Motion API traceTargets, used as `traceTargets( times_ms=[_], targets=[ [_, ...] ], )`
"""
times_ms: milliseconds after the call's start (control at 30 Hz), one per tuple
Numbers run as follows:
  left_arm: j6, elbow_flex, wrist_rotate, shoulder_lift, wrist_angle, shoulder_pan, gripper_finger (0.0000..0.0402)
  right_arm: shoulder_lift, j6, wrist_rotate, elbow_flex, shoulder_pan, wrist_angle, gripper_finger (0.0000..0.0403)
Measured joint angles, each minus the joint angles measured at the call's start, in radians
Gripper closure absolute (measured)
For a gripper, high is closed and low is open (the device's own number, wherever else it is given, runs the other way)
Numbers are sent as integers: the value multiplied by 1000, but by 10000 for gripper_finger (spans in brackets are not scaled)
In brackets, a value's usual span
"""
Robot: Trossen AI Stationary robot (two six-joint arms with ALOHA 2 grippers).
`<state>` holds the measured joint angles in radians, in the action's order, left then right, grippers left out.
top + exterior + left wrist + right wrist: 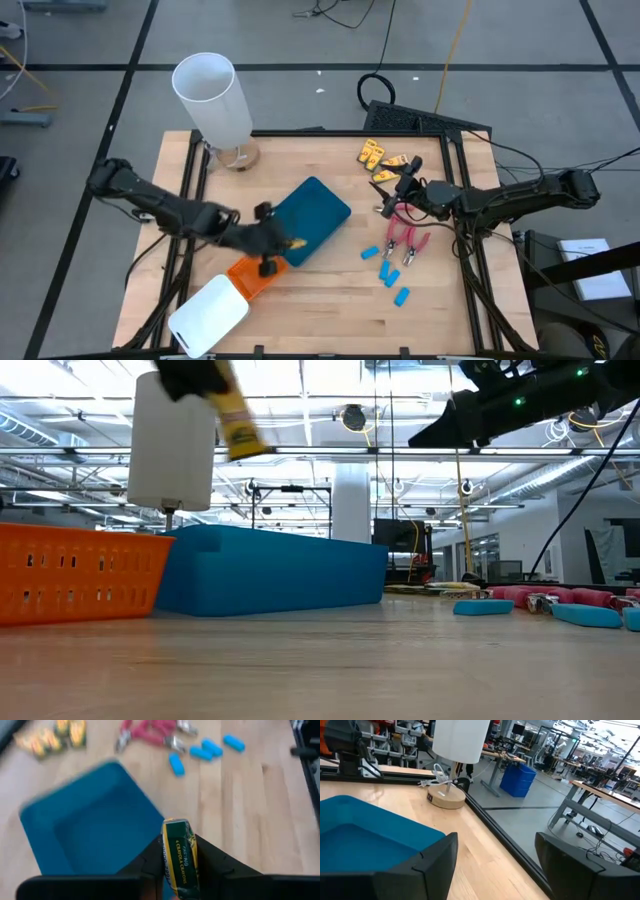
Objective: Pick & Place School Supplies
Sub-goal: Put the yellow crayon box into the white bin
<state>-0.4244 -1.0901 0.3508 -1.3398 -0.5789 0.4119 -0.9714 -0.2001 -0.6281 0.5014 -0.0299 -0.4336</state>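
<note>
My left gripper (272,243) is shut on a small yellow-and-green crayon box (180,857), high over the near edge of the teal tray (312,218). In the low view the box (238,422) juts out below the gripper (190,375). More yellow boxes (385,155) lie at the far right of the table. Pink-handled tools (405,240) and several light-blue oblong pieces (388,268) lie right of the tray. My right gripper (495,860) stands open with nothing between its fingers, held above the table over the pink tools' far end (392,192). My left gripper pinches the crayon box's two long sides (170,865) between its two fingers (150,862). The box's front end sticks out past the fingertips. The fingers slant downward from the table's left. The box is lifted clear, tilted, above the teal tray.
An orange tray (250,272) and a white tray (208,315) lie near the front left, beside the teal one. A tall white cylinder (212,95) stands on a round wooden base (445,797) at the far left. Bare wood lies along the near edge.
</note>
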Motion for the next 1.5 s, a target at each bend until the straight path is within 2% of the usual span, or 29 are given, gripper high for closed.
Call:
traceTargets(
  times_ms=[400, 533, 700, 933, 1067, 1167, 1500],
  targets=[
    [-638, 0, 46, 13, -319, 359, 314, 0, -60, 3, 0, 0, -88, 149],
    [-817, 0, 53, 56, -351, 452, 330, 0, -88, 4, 0, 0, -132, 149],
    [-1070, 0, 54, 80, -364, 562, 325, 0, -103, 4, 0, 0, -171, 149],
    [-1480, 0, -84, 77, -512, 701, 320, 0, -85, 4, 0, 0, -169, 149],
    [-1582, 0, -70, 78, -516, 758, 320, 0, -74, 4, 0, 0, -169, 149],
    [-1622, 0, -64, 76, -516, 776, 303, 0, -65, 4, 0, 0, -169, 149],
    [-1642, 0, -62, 76, -516, 796, 250, -1, -3, 5, 0, 0, -158, 149]
  ],
)
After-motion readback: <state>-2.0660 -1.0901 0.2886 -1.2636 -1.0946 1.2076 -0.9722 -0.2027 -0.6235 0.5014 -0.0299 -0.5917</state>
